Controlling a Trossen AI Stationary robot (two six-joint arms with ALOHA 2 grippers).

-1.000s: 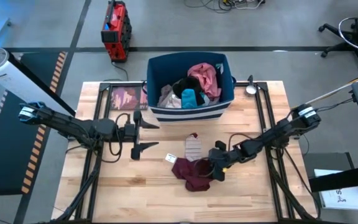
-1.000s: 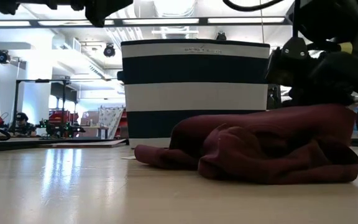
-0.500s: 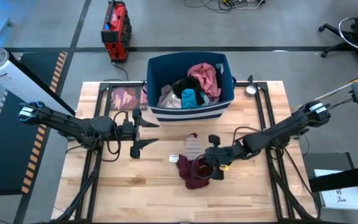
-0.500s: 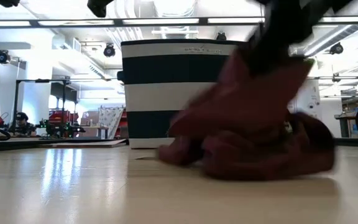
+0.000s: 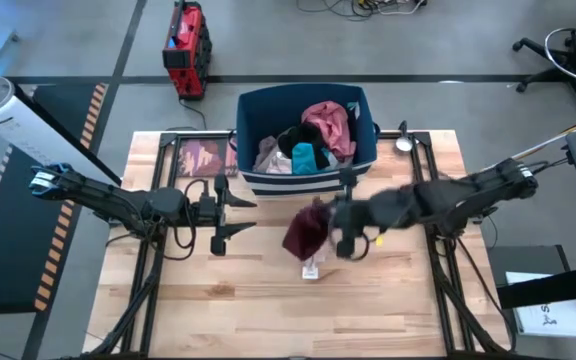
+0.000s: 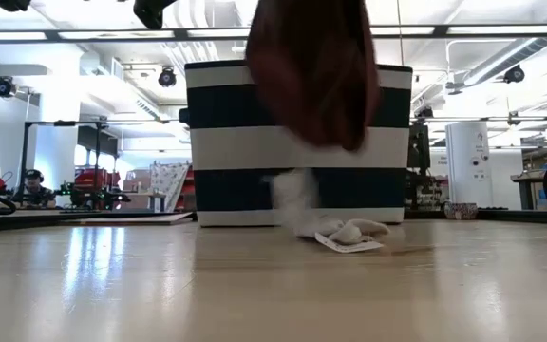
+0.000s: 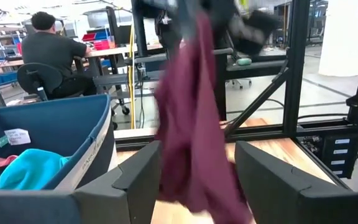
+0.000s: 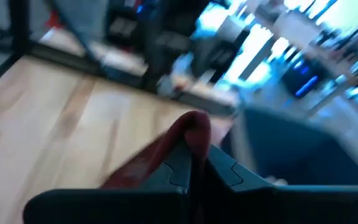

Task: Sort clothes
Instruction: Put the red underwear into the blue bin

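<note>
High view shows the maroon garment (image 5: 305, 229) hanging clear of the table (image 5: 408, 300), pinched at its top by the right gripper (image 5: 340, 232), whose jaws are clamped together on a fold of the cloth. It hangs just in front of the striped blue bin (image 5: 308, 182), near the middle of the table, and the low view has it dangling well above the wood with the bin's front wall behind it. On the table directly beneath lies a small pale striped piece (image 5: 311, 266), still to be sorted. Inside the bin sit more clothes: a pink one (image 5: 330, 122), a teal one (image 5: 305, 157) and a beige one (image 5: 271, 157), with something dark among them.

Left gripper (image 5: 230, 215) waits over the table's left half, level with the bin's front corner, its fingers (image 7: 138, 177) standing wide apart and holding nothing.

To my eye the step is carrying the maroon piece to wherever it belongs. Doing it well means keeping the pinch firm, lifting high enough that the trailing hem clears the bin's rim and the piece below, and releasing only once the bulk of the cloth is over its place, so nothing snags.
</note>
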